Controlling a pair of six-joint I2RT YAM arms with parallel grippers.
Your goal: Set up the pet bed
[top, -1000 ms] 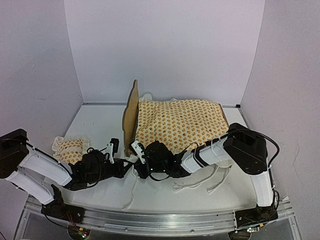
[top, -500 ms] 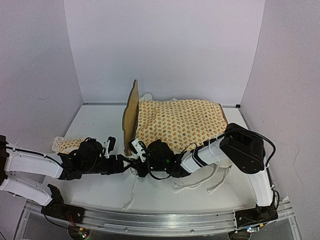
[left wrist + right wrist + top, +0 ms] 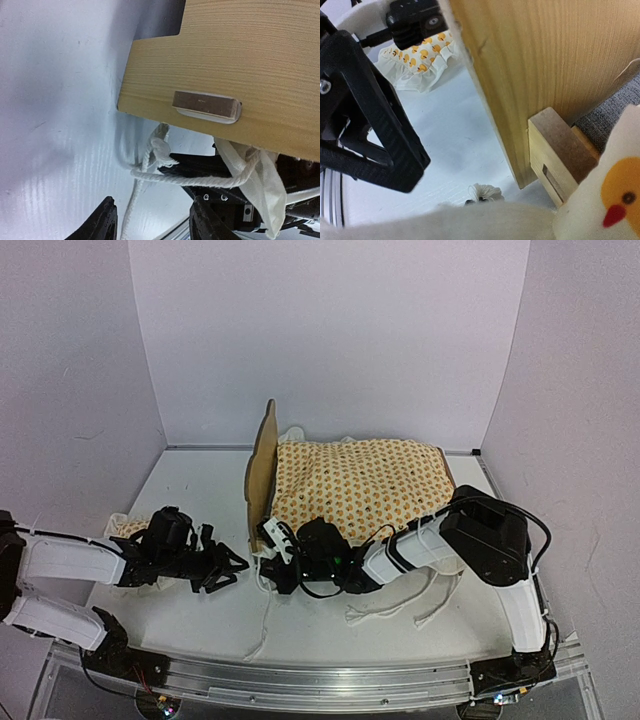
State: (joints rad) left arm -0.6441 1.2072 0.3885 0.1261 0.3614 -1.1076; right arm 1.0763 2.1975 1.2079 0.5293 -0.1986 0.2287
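Note:
The pet bed (image 3: pixel 262 475) stands mid-table, its plywood headboard (image 3: pixel 240 60) to the left, with an orange-dotted cover (image 3: pixel 360 485) lying over it. At the headboard's near corner my right gripper (image 3: pixel 268 558) is shut on the cover's white tie cord (image 3: pixel 190 177). The cord's frayed end (image 3: pixel 482 191) pokes out past my right gripper (image 3: pixel 480 200), whose fingers are mostly buried under white fabric. My left gripper (image 3: pixel 235 565) lies low, just left of the cord. In the left wrist view my left gripper (image 3: pixel 155 220) is open, and only a loose thin strand hangs between the fingertips (image 3: pixel 107 220).
A small matching pillow (image 3: pixel 420 60) lies left of the bed, mostly hidden behind my left arm in the top view. More white ties (image 3: pixel 400 605) trail on the table in front of the bed. The frame's rail block (image 3: pixel 560 150) and grey fabric base (image 3: pixel 610 120) show under the cover.
My left gripper has opened; its arm dropped low, reached right toward the headboard corner, then drew back a little. The right gripper has kept its hold in place.

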